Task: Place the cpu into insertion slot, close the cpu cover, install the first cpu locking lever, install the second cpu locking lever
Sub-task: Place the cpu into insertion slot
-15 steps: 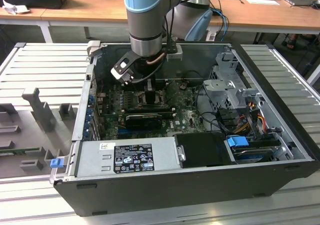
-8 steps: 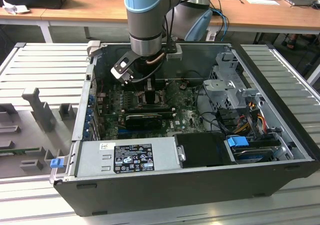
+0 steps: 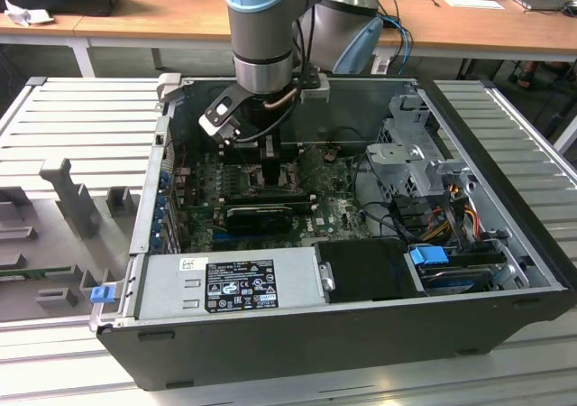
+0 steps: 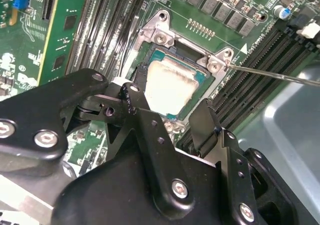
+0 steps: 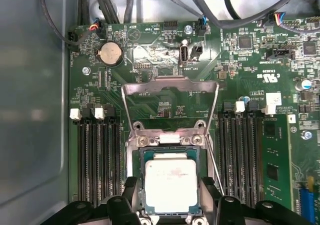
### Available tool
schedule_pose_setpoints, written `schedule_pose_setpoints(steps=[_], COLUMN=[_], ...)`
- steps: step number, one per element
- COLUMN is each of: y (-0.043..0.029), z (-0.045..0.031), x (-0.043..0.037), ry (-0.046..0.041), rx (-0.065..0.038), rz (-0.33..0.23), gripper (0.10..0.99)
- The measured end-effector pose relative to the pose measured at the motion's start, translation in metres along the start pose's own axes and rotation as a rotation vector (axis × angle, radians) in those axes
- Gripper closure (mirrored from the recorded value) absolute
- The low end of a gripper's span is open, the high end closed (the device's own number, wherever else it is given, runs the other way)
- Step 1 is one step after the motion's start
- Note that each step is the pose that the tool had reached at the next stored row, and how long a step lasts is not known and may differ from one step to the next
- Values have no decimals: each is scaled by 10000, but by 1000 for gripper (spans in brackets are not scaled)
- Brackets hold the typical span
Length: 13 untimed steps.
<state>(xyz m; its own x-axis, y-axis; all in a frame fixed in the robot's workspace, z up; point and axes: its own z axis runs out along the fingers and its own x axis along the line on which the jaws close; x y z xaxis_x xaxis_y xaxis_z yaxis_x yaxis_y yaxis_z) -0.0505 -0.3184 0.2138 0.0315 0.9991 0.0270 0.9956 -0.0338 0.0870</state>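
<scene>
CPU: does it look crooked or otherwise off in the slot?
The cpu lies square in the slot, not askew. Its top carries a patchy pale smear, likely old paste. The cover stands raised, not yet closed.

This looks like a robot lab or workshop. A big robot arm (image 3: 261, 27) reaches down into an open computer (image 3: 343, 334) with its green board (image 5: 240, 70) showing. The computer sits on a ribbed metal bench (image 3: 81, 117) with gray holders (image 3: 77, 198) beside it. Behind stand wooden desks (image 3: 153, 13) with papers (image 3: 473, 3) and wires (image 3: 401, 36).
</scene>
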Motion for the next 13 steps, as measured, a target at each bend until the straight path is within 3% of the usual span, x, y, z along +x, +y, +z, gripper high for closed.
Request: schedule_pose_setpoints(steps=[8,11,12,13], y=[15,18,19,19], z=[-168,-202,-209,-214], x=[5,5,6,6], ry=[-3,-11,-12,-12], rx=[5,10,9,9], rz=[-1,-1,-2,-2], gripper=[494,682,682,804])
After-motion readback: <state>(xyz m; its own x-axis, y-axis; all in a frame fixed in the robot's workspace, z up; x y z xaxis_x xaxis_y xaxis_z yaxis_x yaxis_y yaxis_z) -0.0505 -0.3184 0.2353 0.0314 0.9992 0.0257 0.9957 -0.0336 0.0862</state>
